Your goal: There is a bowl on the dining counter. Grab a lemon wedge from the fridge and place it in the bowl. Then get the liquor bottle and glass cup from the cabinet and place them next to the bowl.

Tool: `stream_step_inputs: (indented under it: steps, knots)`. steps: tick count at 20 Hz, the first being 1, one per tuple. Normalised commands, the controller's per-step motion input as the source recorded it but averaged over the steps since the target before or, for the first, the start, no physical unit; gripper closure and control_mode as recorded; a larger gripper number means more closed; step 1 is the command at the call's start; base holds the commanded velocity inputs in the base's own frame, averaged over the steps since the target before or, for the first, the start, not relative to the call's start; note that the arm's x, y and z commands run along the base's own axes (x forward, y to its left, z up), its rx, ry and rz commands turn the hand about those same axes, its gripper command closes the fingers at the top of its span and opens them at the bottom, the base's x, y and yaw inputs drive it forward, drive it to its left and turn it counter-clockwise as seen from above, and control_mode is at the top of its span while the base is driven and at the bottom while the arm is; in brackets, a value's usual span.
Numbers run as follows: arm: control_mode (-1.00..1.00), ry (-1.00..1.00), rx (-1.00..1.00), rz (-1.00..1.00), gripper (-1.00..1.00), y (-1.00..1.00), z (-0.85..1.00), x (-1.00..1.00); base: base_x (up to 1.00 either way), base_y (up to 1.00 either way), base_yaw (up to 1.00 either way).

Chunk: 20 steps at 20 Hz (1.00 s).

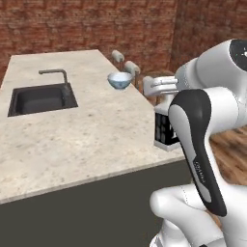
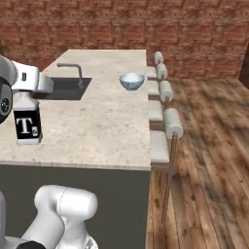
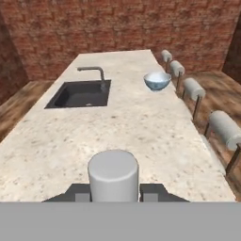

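My gripper [image 3: 114, 189] is shut on the neck of the liquor bottle [image 2: 27, 125], a white bottle with a black label marked "T". I hold it upright over the near part of the dining counter [image 2: 97, 131]. In the hand view its white cap [image 3: 113, 172] sits between my fingertips. In the left base view the bottle [image 1: 163, 131] is partly hidden behind my arm. The white and blue bowl [image 2: 132, 81] stands farther along the counter near its right edge, also in the left base view [image 1: 119, 80] and the hand view [image 3: 156, 81]. The lemon wedge and glass cup are out of view.
A dark sink [image 3: 81, 93] with a faucet [image 3: 96, 73] is set in the counter's left side. Several white stools [image 2: 168, 121] line the counter's right edge above a wooden floor [image 2: 209, 160]. A brick wall [image 2: 126, 24] closes the back.
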Motion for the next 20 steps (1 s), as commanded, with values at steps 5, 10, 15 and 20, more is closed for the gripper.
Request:
stream_step_inputs:
  steps: [5, 10, 15, 20]
  knots:
    - [1.00, 0.00, 0.00, 0.00, 1.00, 0.00, 0.00, 0.00, 0.20, -1.00, -0.04]
    - [1.00, 0.00, 0.00, 0.00, 1.00, 0.00, 0.00, 0.00, 0.44, -1.00, 0.00]
    - [1.00, 0.00, 0.00, 0.00, 1.00, 0.00, 0.00, 0.00, 0.64, -1.00, 0.04]
    - [1.00, 0.00, 0.00, 0.00, 1.00, 0.00, 0.00, 0.00, 0.75, -1.00, 0.16]
